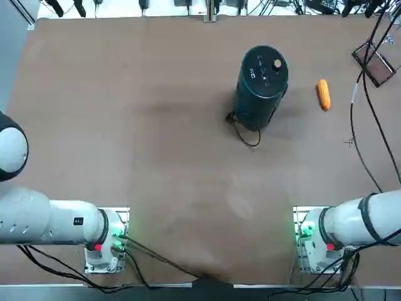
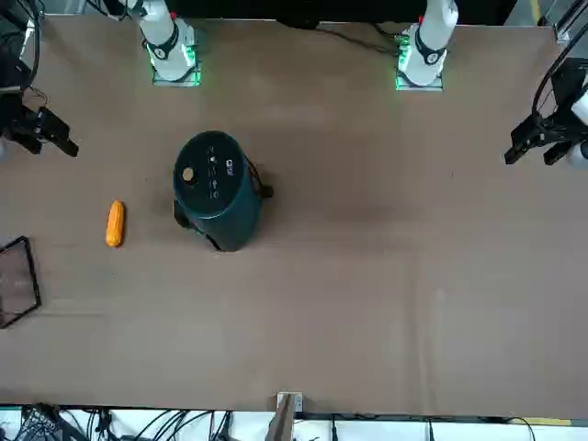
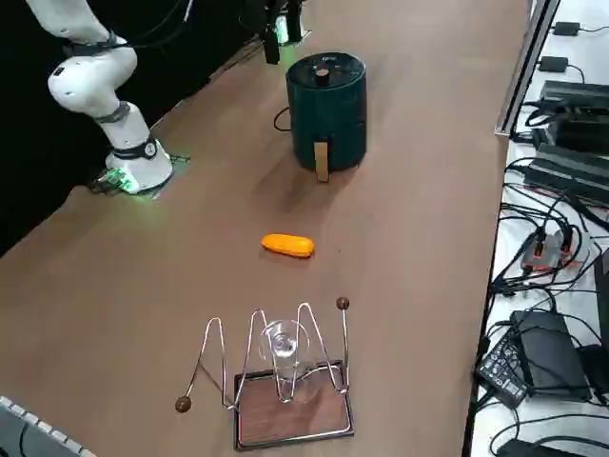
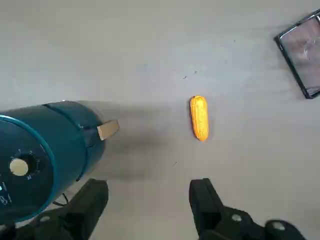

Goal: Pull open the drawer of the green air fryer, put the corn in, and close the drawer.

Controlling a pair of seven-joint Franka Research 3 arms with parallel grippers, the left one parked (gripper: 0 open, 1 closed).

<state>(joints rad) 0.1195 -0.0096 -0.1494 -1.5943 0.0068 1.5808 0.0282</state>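
The green air fryer point(image 1: 261, 84) stands upright at the table's far middle, gold knob on top, black cord trailing behind it. Its drawer point(image 3: 335, 145) is shut flush in the body, with a tan handle point(image 3: 322, 159) facing the corn. The corn point(image 1: 323, 95), a small orange cob, lies flat on the table a short way off that handle side. My right gripper point(image 4: 149, 204) is open and empty, raised well above the table. In the wrist view it looks down on the fryer point(image 4: 42, 155), the handle point(image 4: 107, 129) and the corn point(image 4: 199, 118). The front view shows the gripper point(image 2: 62, 141) near the table's side edge.
A wire rack on a wooden base point(image 3: 285, 386) holding a glass stands beyond the corn near the table's right edge, also in the top view as the rack point(image 1: 376, 63). Black cables point(image 1: 369, 119) hang along that side. The fryer's cord point(image 1: 245, 135) loops on the table.
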